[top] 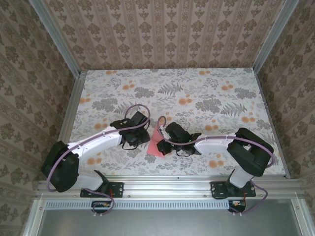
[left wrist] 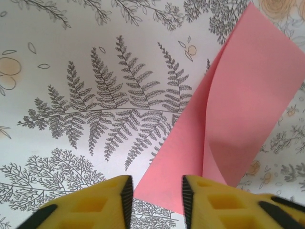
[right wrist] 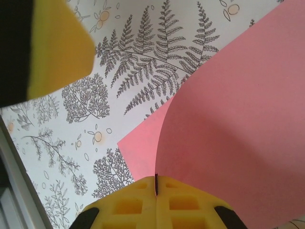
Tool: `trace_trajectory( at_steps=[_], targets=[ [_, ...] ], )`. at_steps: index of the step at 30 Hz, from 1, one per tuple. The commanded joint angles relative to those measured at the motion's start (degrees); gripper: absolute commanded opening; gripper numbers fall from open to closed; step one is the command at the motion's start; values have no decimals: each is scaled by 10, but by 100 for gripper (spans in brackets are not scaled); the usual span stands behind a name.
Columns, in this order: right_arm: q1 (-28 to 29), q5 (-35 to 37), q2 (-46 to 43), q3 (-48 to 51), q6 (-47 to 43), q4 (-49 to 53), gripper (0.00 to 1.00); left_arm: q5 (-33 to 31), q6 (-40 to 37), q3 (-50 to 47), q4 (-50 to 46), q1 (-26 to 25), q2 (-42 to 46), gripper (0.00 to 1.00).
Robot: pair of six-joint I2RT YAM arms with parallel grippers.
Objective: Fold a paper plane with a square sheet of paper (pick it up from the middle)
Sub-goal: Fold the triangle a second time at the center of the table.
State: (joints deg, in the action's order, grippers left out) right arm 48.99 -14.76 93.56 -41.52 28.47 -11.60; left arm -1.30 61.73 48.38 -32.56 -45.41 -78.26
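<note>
Thin salmon-pink paper sheet (top: 156,144) sits near the front middle of the white surface printed with grey ferns and orange flowers (top: 206,98), between the two arms' tools. The sheet is partly folded over itself: one flap curls up off the surface, the rest lies flat. Right tool (right wrist: 156,190): yellow fingers pressed together, clamped on the raised edge of the sheet, which bends up from the surface into the seam between them. Left tool (left wrist: 155,193): yellow fingers apart with a clear gap. The sheet's near corner lies on the surface below that gap, not pinched as far as the left wrist view shows. In the top view the left tool is just left of the sheet and the right tool is at its right edge. Both arms reach inward from the near edge.
</note>
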Motion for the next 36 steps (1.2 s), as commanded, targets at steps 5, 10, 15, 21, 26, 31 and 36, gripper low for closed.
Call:
trace_trajectory(
  at_steps=[5, 10, 15, 21, 26, 31, 36],
  targets=[
    [-41, -98, 35, 0, 65, -38, 7, 19, -42, 22, 13, -32, -46, 17],
    [-55, -112, 42, 6, 72, -47, 7, 31, -36, 30, 24, -41, -93, 7],
    [-61, -121, 46, 5, 77, -53, 8, 60, -26, 21, 72, -41, -122, 7],
    [-70, -132, 48, 1, 82, -45, 8, 63, -21, 12, 89, -42, -146, 6],
    [-83, -136, 46, -14, 67, -2, 9, 55, -17, 6, 78, -43, -165, 3],
    [-97, -138, 41, -24, 43, 35, 10, 44, -20, -2, 71, -43, -168, 3],
    [-107, -132, 42, -43, 11, 75, 10, 41, -30, 6, 60, -46, -179, 3]
  ],
)
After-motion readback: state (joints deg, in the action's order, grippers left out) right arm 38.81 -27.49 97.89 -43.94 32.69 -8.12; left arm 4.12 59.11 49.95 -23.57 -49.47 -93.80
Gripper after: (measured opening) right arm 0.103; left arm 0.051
